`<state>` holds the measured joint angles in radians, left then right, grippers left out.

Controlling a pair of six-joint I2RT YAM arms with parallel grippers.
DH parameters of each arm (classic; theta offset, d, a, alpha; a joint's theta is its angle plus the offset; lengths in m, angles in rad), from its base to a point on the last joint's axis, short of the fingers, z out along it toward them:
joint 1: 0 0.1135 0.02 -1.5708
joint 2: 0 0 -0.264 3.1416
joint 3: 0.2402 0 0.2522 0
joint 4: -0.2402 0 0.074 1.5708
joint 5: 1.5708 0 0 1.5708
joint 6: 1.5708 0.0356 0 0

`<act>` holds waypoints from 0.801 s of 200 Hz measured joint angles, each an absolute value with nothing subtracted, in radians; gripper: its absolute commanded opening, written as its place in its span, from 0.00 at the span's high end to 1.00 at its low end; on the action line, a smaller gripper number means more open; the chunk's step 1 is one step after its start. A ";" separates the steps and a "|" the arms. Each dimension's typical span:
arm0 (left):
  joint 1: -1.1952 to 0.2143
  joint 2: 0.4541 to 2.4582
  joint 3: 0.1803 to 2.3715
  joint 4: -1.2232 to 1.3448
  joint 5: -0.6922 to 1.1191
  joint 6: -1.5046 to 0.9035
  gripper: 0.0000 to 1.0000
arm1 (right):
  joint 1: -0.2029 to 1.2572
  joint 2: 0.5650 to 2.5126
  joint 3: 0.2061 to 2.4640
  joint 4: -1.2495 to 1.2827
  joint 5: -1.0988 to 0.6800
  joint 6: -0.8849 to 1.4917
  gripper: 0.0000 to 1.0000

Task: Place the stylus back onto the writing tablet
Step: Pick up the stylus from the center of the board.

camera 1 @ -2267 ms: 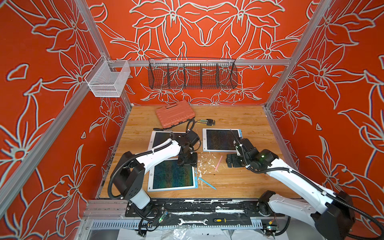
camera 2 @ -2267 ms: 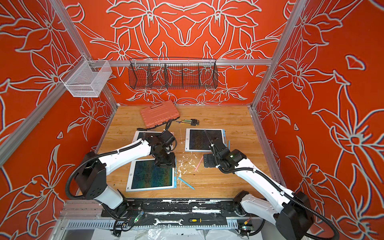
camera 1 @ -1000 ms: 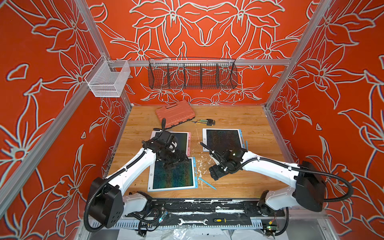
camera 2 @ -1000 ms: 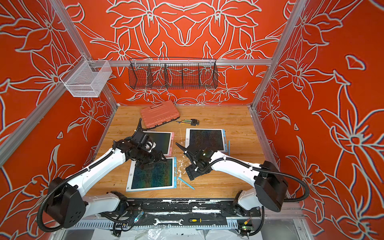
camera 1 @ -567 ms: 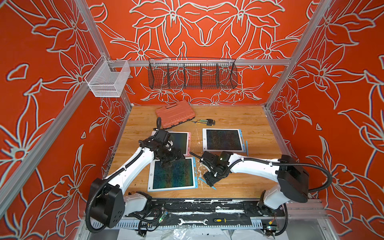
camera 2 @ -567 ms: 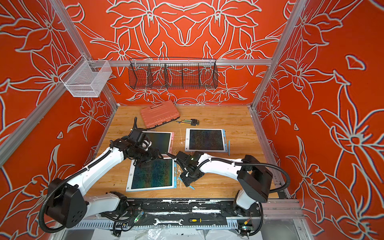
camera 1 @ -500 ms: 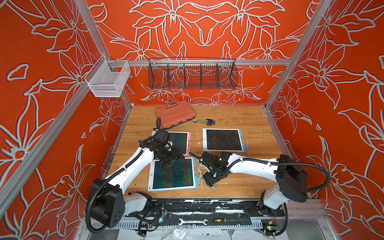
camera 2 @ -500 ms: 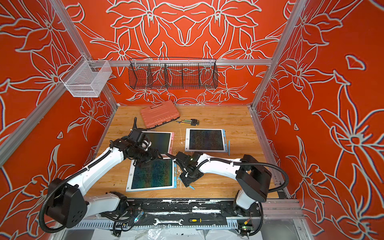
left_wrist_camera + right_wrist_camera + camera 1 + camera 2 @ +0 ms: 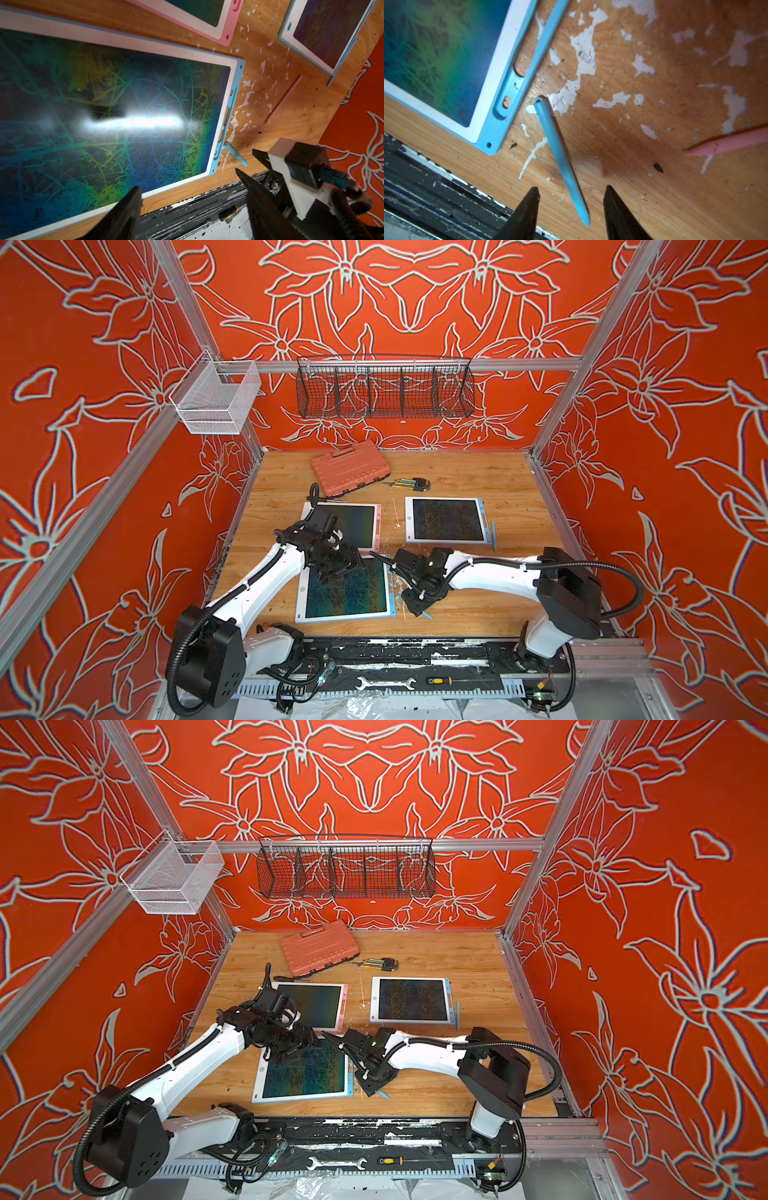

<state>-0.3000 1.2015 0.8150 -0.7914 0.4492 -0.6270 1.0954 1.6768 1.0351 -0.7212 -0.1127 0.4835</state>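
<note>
top views, blue stylus (image 9: 427, 615): only the pointed end shows, the rest is hidden under the right gripper (image 9: 417, 608). it lies on the table (image 9: 478, 472) just right of the near tablet (image 9: 347, 593), by its front right corner.
top views, left gripper (image 9: 336, 572): over the near tablet's back part. jaws too small to read here, same for the right one.
top views, count: three tablets. near one and far tablet (image 9: 446, 520) are blue-framed, pink tablet (image 9: 357, 526) is partly covered by the left arm. third stylus (image 9: 493, 535) is beside the far tablet's right edge, contact unclear.
left wrist, blue stylus: seen whole, diagonal, blunt end just beside the near tablet's slotted edge.
left wrist, left gripper: fingers well apart, nothing between them.
left wrist, pink stylus (image 9: 284, 99): loose on the wood, apart from the blue one.
right wrist, blue stylus: long axis diagonal, blunt cap toward the tablet corner, point toward the table's front edge.
right wrist, right gripper: jaws apart either side of the point end, a gap on both sides, not gripping.
right wrist, pink stylus: cut off, only its tip end is in frame.
</note>
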 measured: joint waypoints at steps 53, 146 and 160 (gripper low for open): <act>-0.300 1.178 0.802 -0.790 0.449 -0.629 0.25 | 1.115 1.709 1.045 -0.720 -0.108 0.501 0.65; -0.292 1.156 0.802 -0.801 0.447 -0.628 0.26 | 1.124 1.740 1.060 -0.719 -0.093 0.510 0.80; -0.290 1.151 0.802 -0.804 0.447 -0.628 0.26 | 1.124 1.746 1.066 -0.721 -0.087 0.510 0.83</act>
<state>-0.2905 1.1511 0.8021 -0.8036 0.4469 -0.6277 1.1236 1.7458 1.0660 -0.7208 -0.0868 0.5102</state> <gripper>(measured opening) 0.738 0.189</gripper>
